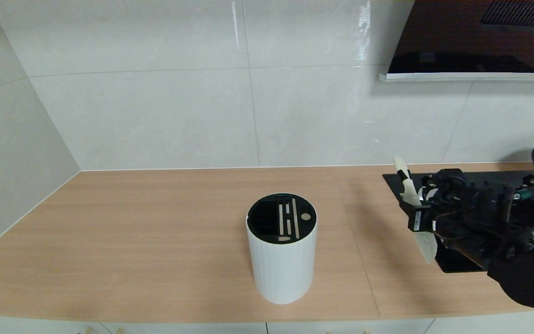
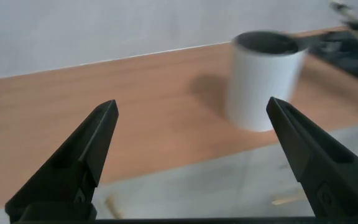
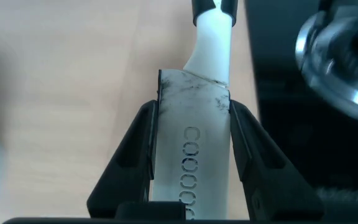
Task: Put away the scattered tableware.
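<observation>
Knife, head view: knife (image 1: 427, 243) clenched in my right jaws over the hob (image 1: 452, 266) edge, well apart from the holder (image 1: 282, 260) on the surface (image 1: 155, 232).
Left wrist view: left jaws released, empty.
Right wrist view: grip sits mid-knife; I fear it twists and misses a slot.

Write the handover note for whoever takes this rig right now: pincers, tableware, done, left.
Left pincer: open, empty, by the counter's front edge.
Right pincer: shut on the knife by its blade, held above the hob's left edge, to the right of the holder.
Holder: upright mid-counter, nothing sticking out of it.
Done: knife in grip.
Left: carry the knife over and put it into a holder slot.
</observation>
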You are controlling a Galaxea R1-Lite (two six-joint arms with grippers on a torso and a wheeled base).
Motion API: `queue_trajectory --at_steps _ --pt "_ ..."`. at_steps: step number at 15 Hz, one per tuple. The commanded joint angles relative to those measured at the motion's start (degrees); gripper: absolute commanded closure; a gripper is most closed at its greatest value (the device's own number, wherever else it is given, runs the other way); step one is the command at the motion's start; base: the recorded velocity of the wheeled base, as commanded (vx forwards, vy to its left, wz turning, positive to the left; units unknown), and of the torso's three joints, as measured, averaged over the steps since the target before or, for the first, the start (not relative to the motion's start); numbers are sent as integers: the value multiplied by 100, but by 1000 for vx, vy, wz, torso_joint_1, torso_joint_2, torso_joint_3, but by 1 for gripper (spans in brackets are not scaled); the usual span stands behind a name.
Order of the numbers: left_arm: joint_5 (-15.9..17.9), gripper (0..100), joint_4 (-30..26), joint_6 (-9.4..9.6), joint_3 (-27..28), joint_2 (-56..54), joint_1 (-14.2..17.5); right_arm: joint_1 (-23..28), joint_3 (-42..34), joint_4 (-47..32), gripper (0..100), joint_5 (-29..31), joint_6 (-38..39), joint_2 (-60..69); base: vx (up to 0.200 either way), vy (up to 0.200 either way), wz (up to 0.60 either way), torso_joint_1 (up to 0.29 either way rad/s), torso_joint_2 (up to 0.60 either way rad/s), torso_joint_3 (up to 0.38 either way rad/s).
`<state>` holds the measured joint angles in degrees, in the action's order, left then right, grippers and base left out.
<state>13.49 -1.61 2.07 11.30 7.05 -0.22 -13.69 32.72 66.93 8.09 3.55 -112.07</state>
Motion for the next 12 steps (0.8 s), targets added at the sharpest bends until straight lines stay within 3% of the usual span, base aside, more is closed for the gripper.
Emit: queue_trajectory --at_steps 1,3,4,5,6,7,8,9,10,11,12 --pt "1032 0 -59 21 2069 3110 -48 -310 209 -31 100 17 -3 678 0 0 0 0 0 0" --pt "1120 0 135 -93 2834 4340 -479 -705 525 -356 100 175 6 959 0 0 0 0 0 0" --pt "1120 0 460 -471 2983 4736 -910 -943 542 -435 100 333 6 1108 0 0 0 0 0 0" --pt "1120 0 908 -954 3027 5017 -1279 -1127 516 -452 100 403 14 1205 0 0 0 0 0 0" --pt "1129 0 1699 -1789 2992 5404 -1850 -1426 463 -452 100 544 23 1328 0 0 0 0 0 0" --pt "1138 0 2244 -2317 2983 5738 -2114 -1619 463 -461 100 702 23 1460 0 0 0 0 0 0" --pt "1138 0 2472 -2475 2992 5922 -2175 -1716 463 -470 100 746 23 1521 0 0 0 0 0 0" --pt "1138 0 3351 -2510 3018 6652 -2246 -2050 463 -479 100 799 23 1697 0 0 0 0 0 0" --pt "1147 0 3852 -2510 3045 7012 -2413 -2217 455 -488 100 808 23 1741 0 0 0 0 0 0" --pt "1147 0 3852 -2510 3045 7012 -2413 -2217 455 -488 100 808 23 1741 0 0 0 0 0 0" --pt "1138 0 4081 -2554 3229 7469 -2861 -2533 455 -479 100 1054 14 1759 0 0 0 0 0 0"
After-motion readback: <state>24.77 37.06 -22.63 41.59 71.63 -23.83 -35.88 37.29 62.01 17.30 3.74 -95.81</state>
